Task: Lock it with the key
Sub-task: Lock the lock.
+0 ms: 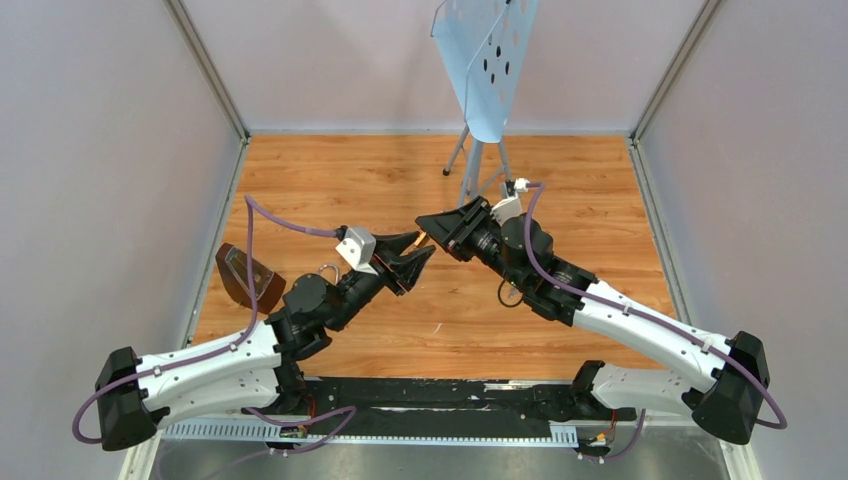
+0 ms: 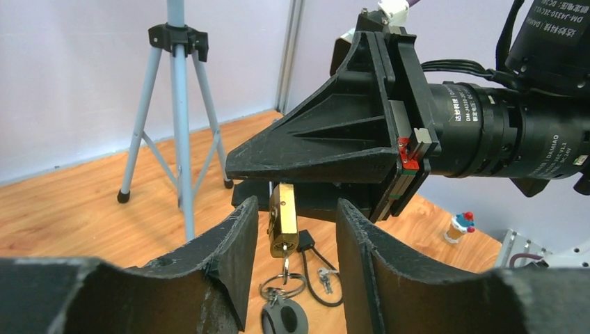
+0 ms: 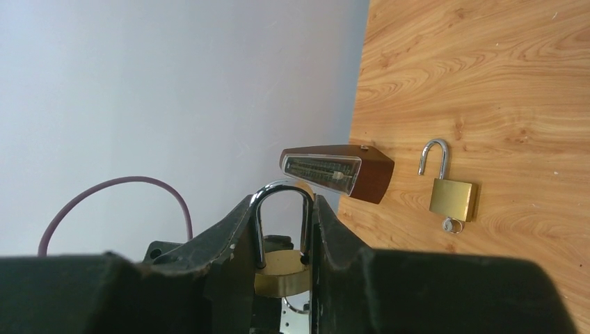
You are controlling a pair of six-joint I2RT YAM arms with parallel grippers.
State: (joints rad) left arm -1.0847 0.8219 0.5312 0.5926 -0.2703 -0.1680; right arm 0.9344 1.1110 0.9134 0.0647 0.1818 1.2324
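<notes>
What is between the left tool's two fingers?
The brass padlock, hanging from the right tool, clear of both left fingers; the left wrist view shows it.

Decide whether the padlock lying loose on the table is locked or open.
Open. The padlock lies flat with its shackle raised; one end hangs free of the brass body.

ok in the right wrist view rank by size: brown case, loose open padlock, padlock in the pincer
1. brown case
2. loose open padlock
Unranked: held padlock in the right pincer, nearer the camera and partly hidden.
</notes>
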